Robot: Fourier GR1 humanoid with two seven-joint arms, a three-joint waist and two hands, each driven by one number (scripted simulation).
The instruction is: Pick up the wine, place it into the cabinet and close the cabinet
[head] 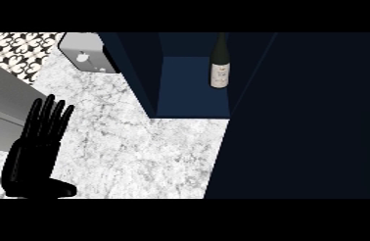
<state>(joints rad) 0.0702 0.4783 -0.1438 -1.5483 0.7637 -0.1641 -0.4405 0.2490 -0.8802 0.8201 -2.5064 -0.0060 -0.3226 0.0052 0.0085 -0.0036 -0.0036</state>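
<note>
- Fingers (49, 116) of the left hand (34, 152) straight and together, pointing up, holding nothing; resting at the counter's (145, 152) left edge.
- Right hand nowhere in view, so no telling its state.
- Grey appliance (85, 51) at the counter's back left corner, beside a strip of patterned tile (25, 49).
- Dark blue cabinet (195, 93) at the counter's back edge, standing open, its door (296, 117) swung out along the right side.
- Wine (220, 59) already standing upright on the cabinet floor, toward its right wall, apart from either hand.
- Judged from that: placing done, closing the door left.
- Handling, as a judgement: glass bottle, rigid, smooth and likely slippery, fairly heavy if full, breakable if knocked over; tall and narrow, so easily tipped.
- Best hold around the body at the label, fingers and thumb wrapped round, not at the thin neck.
- Pale label (219, 74) on the bottle's body, with dark marks on it; lettering too small to read, no brand legible.
- No other writing visible anywhere.
</note>
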